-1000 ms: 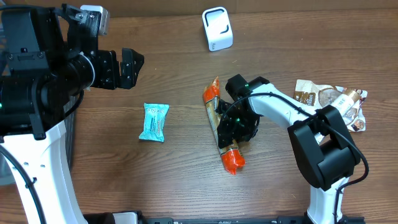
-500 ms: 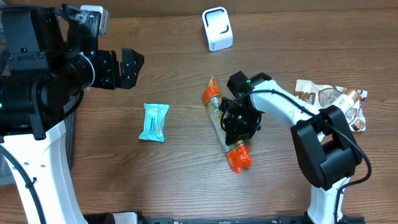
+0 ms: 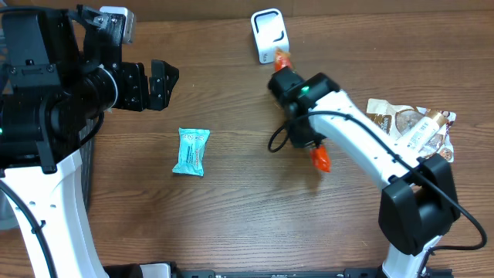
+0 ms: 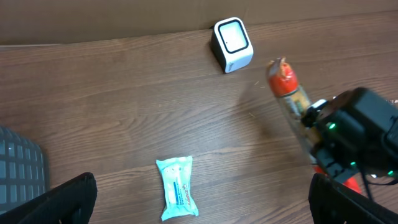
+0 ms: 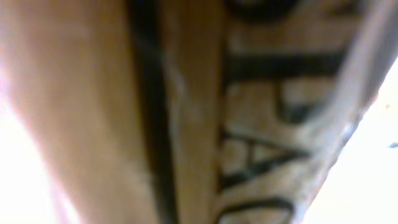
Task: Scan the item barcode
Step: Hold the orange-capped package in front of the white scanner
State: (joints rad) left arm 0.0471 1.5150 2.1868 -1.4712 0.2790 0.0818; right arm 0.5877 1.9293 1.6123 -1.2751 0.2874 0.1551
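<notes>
The item, a long clear-wrapped snack stick with orange ends point(image 3: 319, 159) point(image 4: 289, 93), hangs off the table in my right gripper point(image 3: 299, 116), which is shut on its middle. One orange end lies close to the white scanner point(image 3: 269, 35) point(image 4: 232, 45) at the back. The right wrist view is filled with the blurred tan wrapper and its black lettering point(image 5: 249, 124); the barcode cannot be made out. My left gripper point(image 3: 166, 83) point(image 4: 202, 208) hovers open at the left, above a teal packet point(image 3: 191, 151) point(image 4: 178, 195), with nothing between its fingers.
A heap of brown and white snack packets point(image 3: 413, 127) lies at the right edge. A grey ribbed object point(image 4: 18, 168) sits at the left edge of the table. The right arm's links point(image 3: 363, 147) stretch from the front right toward the scanner.
My right gripper has shut on the snack stick, lifted it off the middle of the table and carried it back toward the scanner. The left arm has not moved.
</notes>
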